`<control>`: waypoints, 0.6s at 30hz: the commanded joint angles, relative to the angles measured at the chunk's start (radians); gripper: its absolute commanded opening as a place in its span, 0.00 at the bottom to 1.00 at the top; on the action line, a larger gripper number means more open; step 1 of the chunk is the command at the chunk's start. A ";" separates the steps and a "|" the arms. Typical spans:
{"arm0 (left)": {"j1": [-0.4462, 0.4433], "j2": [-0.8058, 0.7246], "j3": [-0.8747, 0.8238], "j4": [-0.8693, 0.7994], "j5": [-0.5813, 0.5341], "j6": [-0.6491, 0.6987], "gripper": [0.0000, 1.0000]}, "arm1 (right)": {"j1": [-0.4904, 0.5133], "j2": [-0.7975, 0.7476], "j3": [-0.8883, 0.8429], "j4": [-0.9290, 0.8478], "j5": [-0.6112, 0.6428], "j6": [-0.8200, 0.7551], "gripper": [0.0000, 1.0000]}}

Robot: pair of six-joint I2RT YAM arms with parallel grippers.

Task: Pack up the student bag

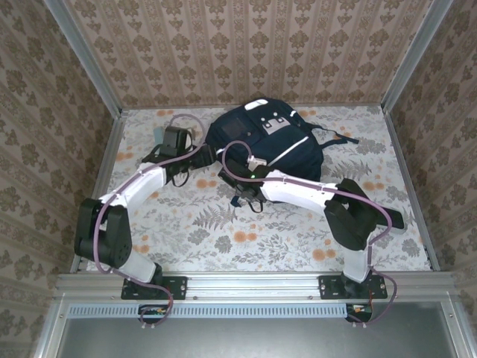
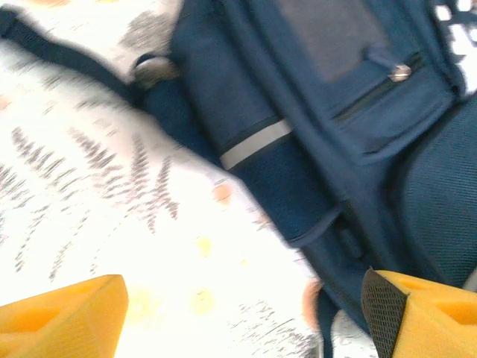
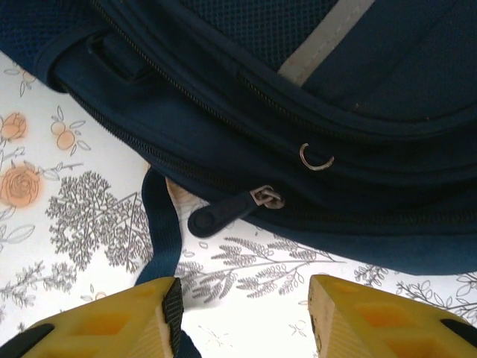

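Student bag (image 1: 264,142) (navy woven fabric, mesh panels, grey reflective strip) is lying on the floral table (image 1: 223,231), just ahead of both hands. Right hand (image 3: 242,313) is hovering with yellow fingers apart, gripping nothing; rubbery zipper pull (image 3: 223,212) just ahead. Left hand (image 2: 246,313) is gaping wide, empty.

A robot test cell dressed as a home — patterned wallpaper panels (image 1: 246,45) in aluminium posts (image 1: 80,52), a floral tablecloth (image 1: 246,239), two arms (image 1: 298,190) bolted to a rail (image 1: 253,283).
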 commanded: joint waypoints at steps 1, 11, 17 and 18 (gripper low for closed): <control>0.046 -0.056 -0.067 0.040 -0.046 -0.073 0.87 | -0.008 0.055 0.071 -0.098 0.055 0.050 0.50; 0.127 -0.110 -0.153 0.048 -0.024 -0.098 0.89 | -0.046 0.205 0.221 -0.159 0.049 0.032 0.46; 0.146 -0.122 -0.175 0.055 -0.013 -0.102 0.89 | -0.047 0.248 0.252 -0.172 0.028 0.018 0.43; 0.147 -0.121 -0.178 0.056 -0.011 -0.103 0.89 | -0.046 0.252 0.253 -0.176 0.023 0.018 0.42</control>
